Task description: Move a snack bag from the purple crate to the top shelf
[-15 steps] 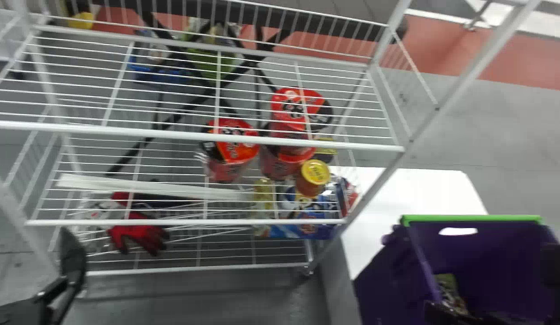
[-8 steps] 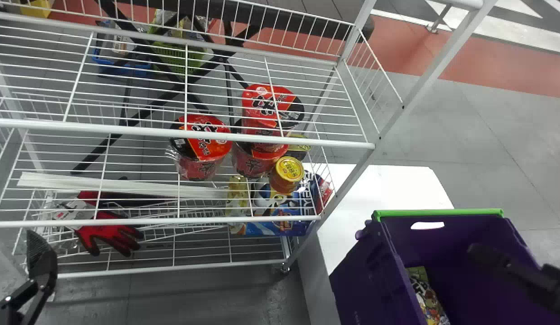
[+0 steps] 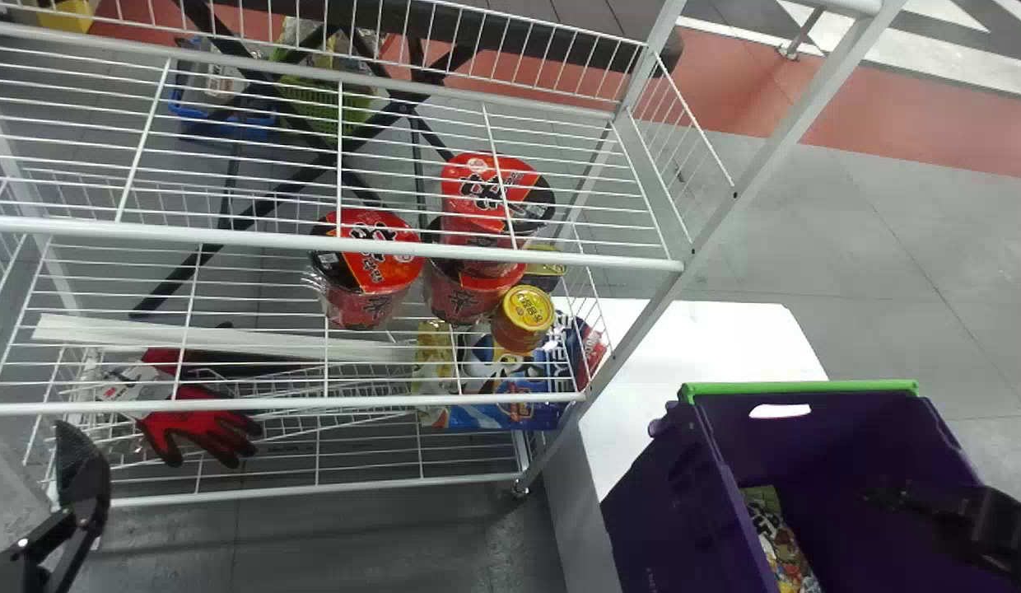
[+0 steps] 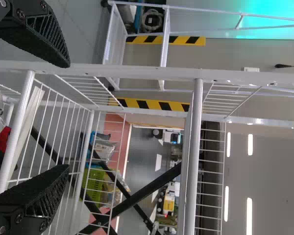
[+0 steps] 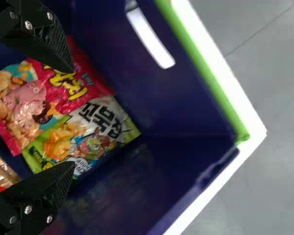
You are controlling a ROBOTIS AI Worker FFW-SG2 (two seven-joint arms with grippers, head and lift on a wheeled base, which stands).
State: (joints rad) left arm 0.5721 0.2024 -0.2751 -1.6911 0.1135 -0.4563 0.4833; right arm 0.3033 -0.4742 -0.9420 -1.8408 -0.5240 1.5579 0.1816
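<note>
At the left edge of the head view my left gripper (image 3: 81,473) is beside the shelf; its fingers stand apart in the left wrist view, where the gripper (image 4: 67,117) has nothing between them. My right gripper (image 3: 910,501) is over the opening of the purple crate (image 3: 667,502). Seen by the right wrist camera, the right gripper (image 5: 71,117) is open above a red snack bag (image 5: 54,90) and a green-and-white snack bag (image 5: 95,132), both lying in the crate. One patterned bag (image 3: 776,535) shows in the head view. The upper wire shelf (image 3: 230,238) spans the view's left and middle.
Red noodle cups (image 3: 370,272) and a yellow-lidded jar (image 3: 523,317) show through the wires on the tier below. Lower are a red glove (image 3: 206,424) and blue packages (image 3: 510,403). A slanted shelf post (image 3: 724,214) rises near the white table (image 3: 700,346).
The head view has turned toward the right, so shelf and crate appear farther left. My right gripper has come inward from the right edge over the crate, then slightly lower.
</note>
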